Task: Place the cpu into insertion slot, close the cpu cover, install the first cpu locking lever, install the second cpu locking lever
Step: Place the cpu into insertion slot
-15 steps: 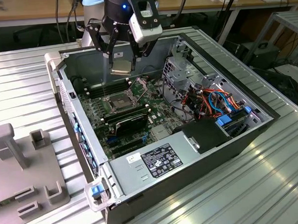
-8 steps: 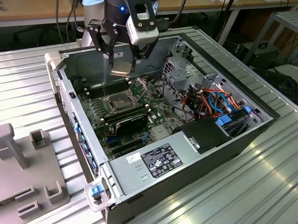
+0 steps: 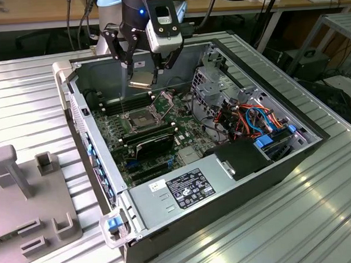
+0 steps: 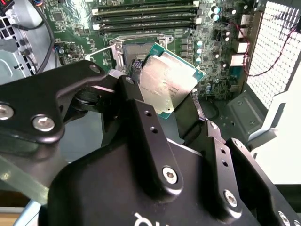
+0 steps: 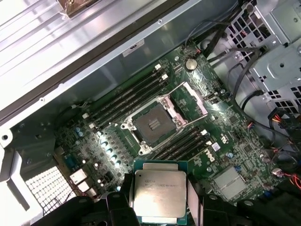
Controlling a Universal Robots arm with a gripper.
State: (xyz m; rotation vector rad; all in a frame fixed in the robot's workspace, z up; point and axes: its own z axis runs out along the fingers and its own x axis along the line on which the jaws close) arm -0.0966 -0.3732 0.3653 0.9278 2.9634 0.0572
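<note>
My gripper (image 3: 142,78) clamps the cpu (image 3: 141,82), insertion slot (image 3: 140,117) at its six o'clock, exterior view; I'd square corners, lower flat.

The cpu (image 3: 141,83), in the pincer (image 3: 142,79), hangs above the insertion slot (image 3: 140,117), not touching.

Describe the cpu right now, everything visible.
The cpu is a flat square chip: dull silver-grey metal top, smudged, with a green border. The pincer grips it by two opposite edges, in the air above the board, clear of the empty insertion slot. Nothing else touches it.
</note>
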